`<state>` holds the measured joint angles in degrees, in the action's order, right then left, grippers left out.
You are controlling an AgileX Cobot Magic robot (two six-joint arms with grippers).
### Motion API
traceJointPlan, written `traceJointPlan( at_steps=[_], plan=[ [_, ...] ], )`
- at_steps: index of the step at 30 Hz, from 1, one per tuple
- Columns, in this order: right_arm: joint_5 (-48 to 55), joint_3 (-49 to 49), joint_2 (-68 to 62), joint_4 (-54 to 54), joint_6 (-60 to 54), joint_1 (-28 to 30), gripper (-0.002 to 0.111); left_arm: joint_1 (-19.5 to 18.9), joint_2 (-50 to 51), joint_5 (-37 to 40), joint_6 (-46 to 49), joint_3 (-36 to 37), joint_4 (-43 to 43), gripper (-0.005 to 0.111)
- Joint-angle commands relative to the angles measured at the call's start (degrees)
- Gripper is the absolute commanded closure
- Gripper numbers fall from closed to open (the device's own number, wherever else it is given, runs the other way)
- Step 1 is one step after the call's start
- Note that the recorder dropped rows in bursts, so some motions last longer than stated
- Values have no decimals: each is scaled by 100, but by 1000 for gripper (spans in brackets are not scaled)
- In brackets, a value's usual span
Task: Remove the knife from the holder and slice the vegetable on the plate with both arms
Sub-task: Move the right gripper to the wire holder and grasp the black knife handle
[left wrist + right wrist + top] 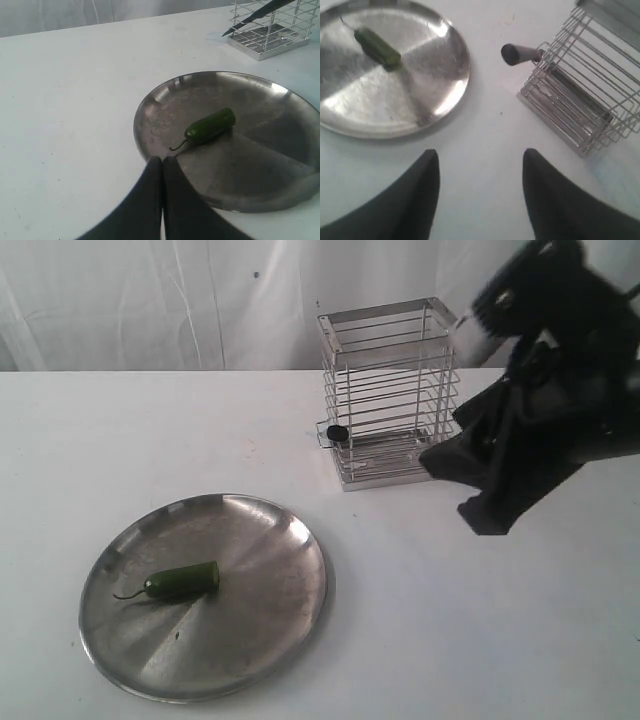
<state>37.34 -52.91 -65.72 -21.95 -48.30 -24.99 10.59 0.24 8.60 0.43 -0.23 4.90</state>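
The vegetable (182, 581) lies lengthwise across the plate (270, 640), stem leftward; left jaws clenched, right released.

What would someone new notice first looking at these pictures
Probably the green pepper, lying alone on the big steel plate at the front left of the table. Behind it stands the wire holder, a knife handle poking out of its side, with the open right gripper hovering close by.

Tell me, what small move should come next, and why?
Probably the open right claw should ease toward the knife handle sticking out through the holder. The knife is not yet taken, and the pepper lies whole on the plate.
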Motion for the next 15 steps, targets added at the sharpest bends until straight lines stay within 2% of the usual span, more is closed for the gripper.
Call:
traceJointPlan(
  at_steps=[1, 7, 15],
  plan=[
    [-459, -223, -629, 1250, -41, -559, 59, -11, -24, 2, -43, 23, 28, 107],
    [-1334, -481, -1320, 2526, 85, -931, 59, -11, -24, 2, -43, 23, 28, 107],
    [-1901, -1072, -2362, 2779, 85, -994, 59, -11, -24, 2, -43, 23, 28, 107]
  ],
)
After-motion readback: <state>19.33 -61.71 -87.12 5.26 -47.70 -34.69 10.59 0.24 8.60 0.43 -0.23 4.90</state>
